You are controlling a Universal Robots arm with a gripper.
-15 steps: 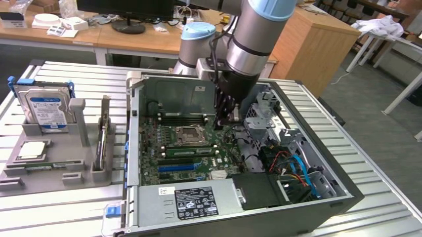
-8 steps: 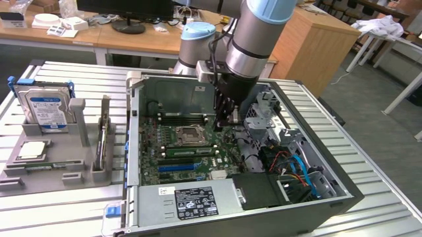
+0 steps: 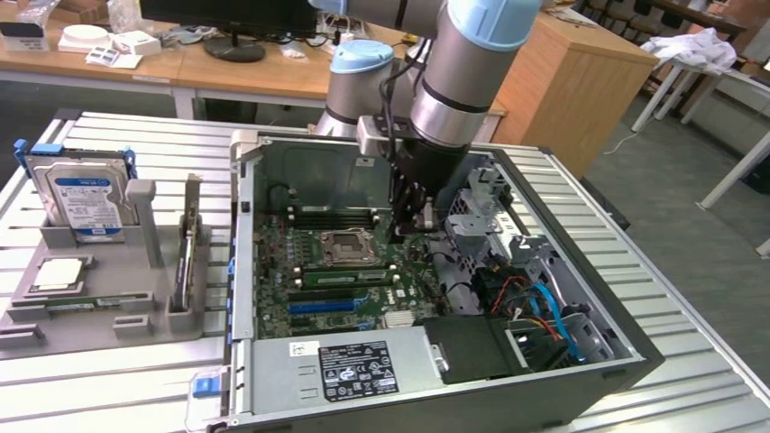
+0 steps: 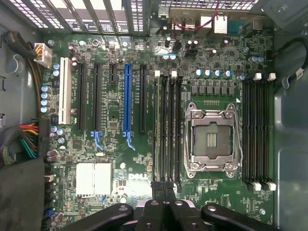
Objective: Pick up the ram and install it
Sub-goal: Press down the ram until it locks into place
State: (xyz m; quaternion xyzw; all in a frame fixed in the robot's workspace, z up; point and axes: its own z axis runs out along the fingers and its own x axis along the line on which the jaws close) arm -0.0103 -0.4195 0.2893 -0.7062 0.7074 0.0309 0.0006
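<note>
1. The slatted table [image 3: 96, 397] carries the open computer case [image 3: 626, 356], and the arm [image 3: 463, 72] reaches down into the case from above.
2. A grey fixture [image 3: 72, 329] holding a hard drive [image 3: 82, 194] stands outside the case, well apart from the gripper [image 3: 416, 225], on the exterior view's left.
3. The motherboard [image 4: 120, 159] covers the case floor directly beneath the gripper [image 4: 163, 186].
4. The open processor socket [image 4: 211, 139] lies near the gripper, off to one side, with a bank of memory slots [image 4: 172, 130] between.
5. The ram [image 4: 158, 130], a thin green stick, lies along the slot of that bank farthest from the socket. One end is just beside the gripper, and it looks seated in the slot rather than held.
6. The gripper hangs low over the near end of that bank. Its fingers [image 4: 157, 188] are narrow, pressed together, with nothing seen between them.
</note>
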